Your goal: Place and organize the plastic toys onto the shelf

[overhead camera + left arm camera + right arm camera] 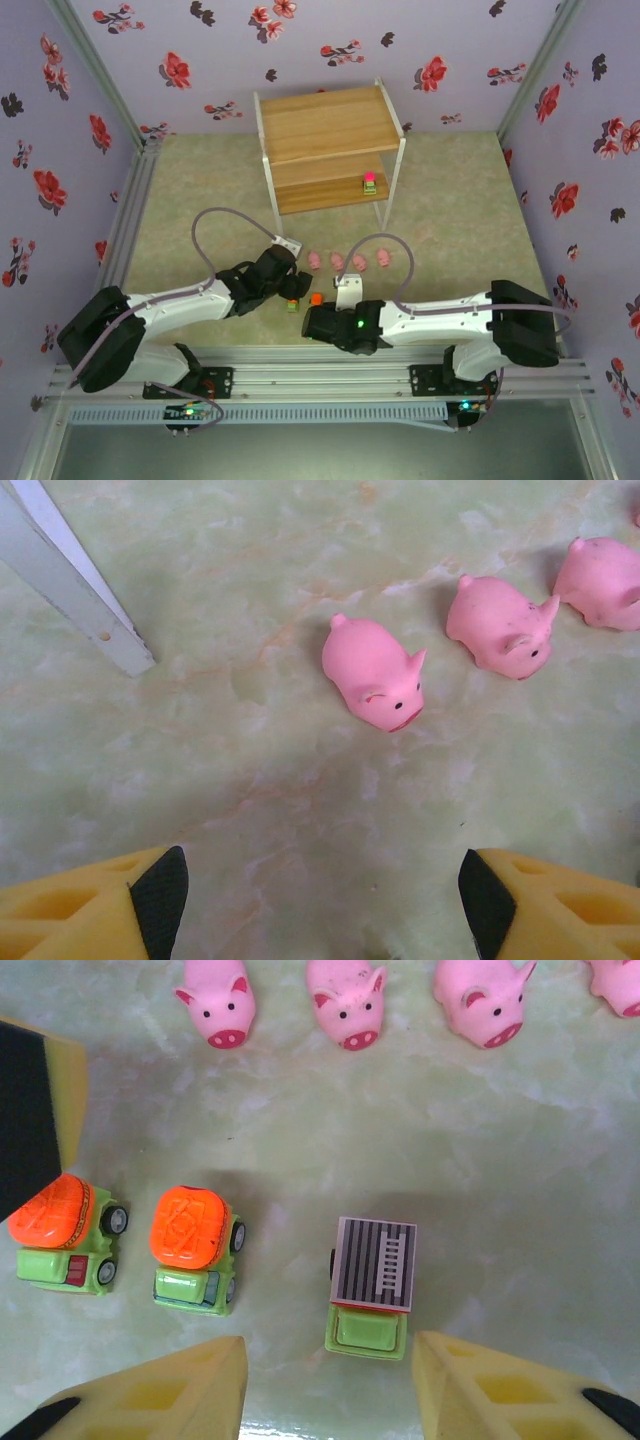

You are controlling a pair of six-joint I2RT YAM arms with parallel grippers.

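Our right end effector, open and empty, is just short of the grey-topped green plastic toy truck; we should centre it, then close on its sides.

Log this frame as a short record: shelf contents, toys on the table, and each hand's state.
shelf: one magenta-topped toy on the lower board
table: four pink pigs in a row; two orange-topped trucks; one grey-topped truck
left hand: open, empty, facing the pigs
right hand: open, empty, grey-topped truck just ahead of its fingertips
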